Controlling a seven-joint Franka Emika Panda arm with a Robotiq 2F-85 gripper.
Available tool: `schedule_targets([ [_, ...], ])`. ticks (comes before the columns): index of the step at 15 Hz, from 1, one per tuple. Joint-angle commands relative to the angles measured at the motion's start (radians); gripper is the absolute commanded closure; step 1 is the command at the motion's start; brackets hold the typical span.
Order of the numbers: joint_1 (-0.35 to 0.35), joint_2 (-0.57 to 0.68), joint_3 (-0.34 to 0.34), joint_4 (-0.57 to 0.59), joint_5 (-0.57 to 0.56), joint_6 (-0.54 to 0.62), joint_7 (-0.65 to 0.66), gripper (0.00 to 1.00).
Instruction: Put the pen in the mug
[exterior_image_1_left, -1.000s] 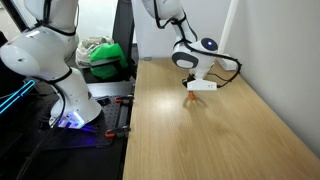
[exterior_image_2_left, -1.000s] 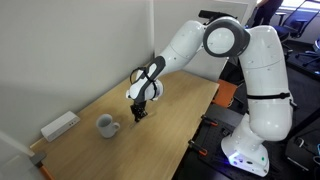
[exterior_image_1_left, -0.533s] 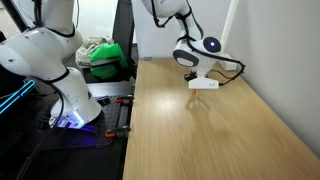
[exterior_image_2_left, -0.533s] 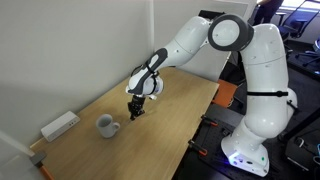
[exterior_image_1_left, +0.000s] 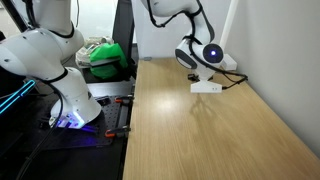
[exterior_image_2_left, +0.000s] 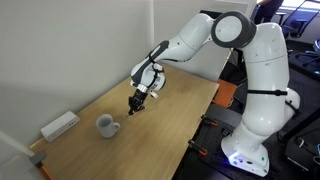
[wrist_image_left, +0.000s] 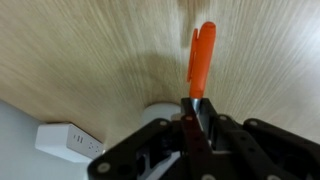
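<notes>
The pen (wrist_image_left: 202, 58) is a thin orange-red stick, and in the wrist view it pokes out from between my fingers over the wooden table. My gripper (wrist_image_left: 196, 108) is shut on its lower end. In an exterior view my gripper (exterior_image_2_left: 136, 103) hangs above the table, to the right of the mug (exterior_image_2_left: 105, 125) and higher than it. The mug is a small grey-white cup standing upright on the table. A pale rounded part of the mug (wrist_image_left: 152, 116) shows beside my fingers in the wrist view. I cannot make out the mug in the exterior view along the table.
A flat white rectangular box (exterior_image_2_left: 60, 125) lies by the wall beyond the mug; it also shows in the other exterior view (exterior_image_1_left: 226, 61) and the wrist view (wrist_image_left: 68, 143). The wooden table (exterior_image_1_left: 200, 140) runs along the wall. My own white base (exterior_image_1_left: 50, 60) and a green item (exterior_image_1_left: 105, 58) stand beside it.
My gripper has risen off the table with the pen in it and shifted toward the mug and the white box.
</notes>
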Motion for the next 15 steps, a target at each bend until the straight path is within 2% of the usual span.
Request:
schedule_targets([
  [1, 0.029, -0.039, -0.033, 0.006, 0.144, -0.061, -0.13, 0.97],
  [4, 0.065, -0.056, -0.081, 0.016, 0.273, -0.115, -0.235, 0.97],
  [9, 0.162, -0.094, -0.223, 0.022, 0.442, -0.257, -0.36, 0.97],
  [12, 0.223, -0.109, -0.307, 0.02, 0.485, -0.33, -0.389, 0.97],
  [15, 0.269, -0.117, -0.363, 0.022, 0.492, -0.387, -0.398, 0.97],
])
